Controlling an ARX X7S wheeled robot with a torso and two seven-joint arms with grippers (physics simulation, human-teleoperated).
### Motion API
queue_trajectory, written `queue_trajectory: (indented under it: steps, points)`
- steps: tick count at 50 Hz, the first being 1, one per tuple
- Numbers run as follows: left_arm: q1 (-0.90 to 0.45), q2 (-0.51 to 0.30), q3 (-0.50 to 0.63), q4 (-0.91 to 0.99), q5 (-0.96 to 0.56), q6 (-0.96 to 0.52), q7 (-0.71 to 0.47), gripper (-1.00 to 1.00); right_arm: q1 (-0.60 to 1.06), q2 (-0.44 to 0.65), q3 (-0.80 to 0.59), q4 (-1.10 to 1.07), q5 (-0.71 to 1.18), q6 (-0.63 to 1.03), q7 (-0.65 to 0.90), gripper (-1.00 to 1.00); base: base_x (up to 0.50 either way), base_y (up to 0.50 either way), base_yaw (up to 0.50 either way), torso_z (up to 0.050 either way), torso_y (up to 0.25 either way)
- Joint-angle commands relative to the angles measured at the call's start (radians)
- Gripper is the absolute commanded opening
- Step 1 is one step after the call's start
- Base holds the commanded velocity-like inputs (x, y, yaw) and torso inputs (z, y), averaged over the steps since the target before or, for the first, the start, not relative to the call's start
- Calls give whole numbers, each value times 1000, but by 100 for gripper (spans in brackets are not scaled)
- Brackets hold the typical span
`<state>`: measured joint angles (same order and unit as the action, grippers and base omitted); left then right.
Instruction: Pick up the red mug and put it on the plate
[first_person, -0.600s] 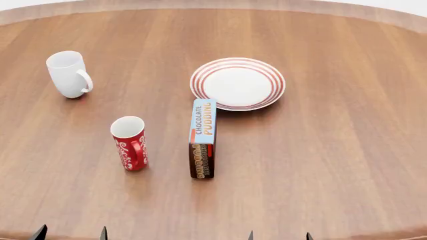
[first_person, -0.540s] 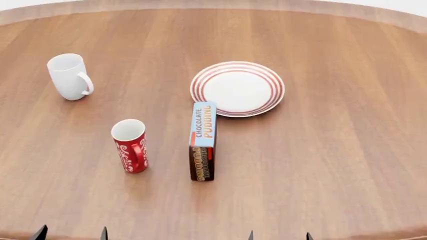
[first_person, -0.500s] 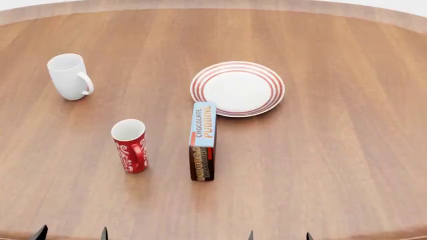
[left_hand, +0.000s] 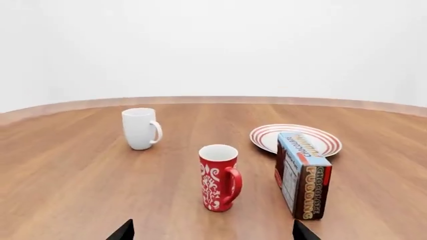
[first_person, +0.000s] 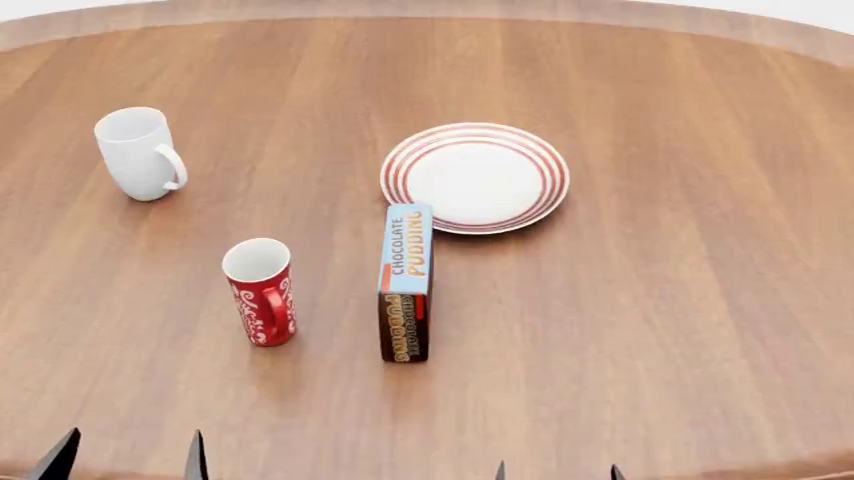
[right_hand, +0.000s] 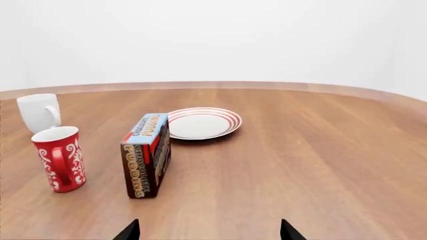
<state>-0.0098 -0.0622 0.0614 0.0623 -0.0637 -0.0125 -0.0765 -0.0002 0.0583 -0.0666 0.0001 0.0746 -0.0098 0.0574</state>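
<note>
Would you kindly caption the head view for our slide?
Red mug, chocolate pudding box, striped plate and white mug on a wooden table.

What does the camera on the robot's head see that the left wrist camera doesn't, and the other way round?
Only the head view shows both grippers, left gripper and right gripper, and most of the plate's round outline from above. Only the left wrist view shows the pale wall beyond the table and the pudding box's side face, which partly hides the plate there. Both show the red mug, the white mug and the wooden table.
</note>
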Motion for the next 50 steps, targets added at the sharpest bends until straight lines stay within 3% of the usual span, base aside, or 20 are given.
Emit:
queue_trajectory:
  steps: [1,24,25,50]
  points:
    - [-3,-25,12,88,-13,-5,-25,100,0,18,-22,0,19,-1,17,100,0,0,0,0,0]
    - [34,-77,-9,405,-23,-38,-91,100,4,43,-51,1,39,7,49,100,0,0,0,0,0]
    - [47,-93,-6,519,-18,-48,-86,100,4,44,-51,3,50,-5,40,100,0,0,0,0,0]
    - [59,-116,2,554,-40,-48,-110,100,7,66,-78,8,71,-16,62,100,0,0,0,0,0]
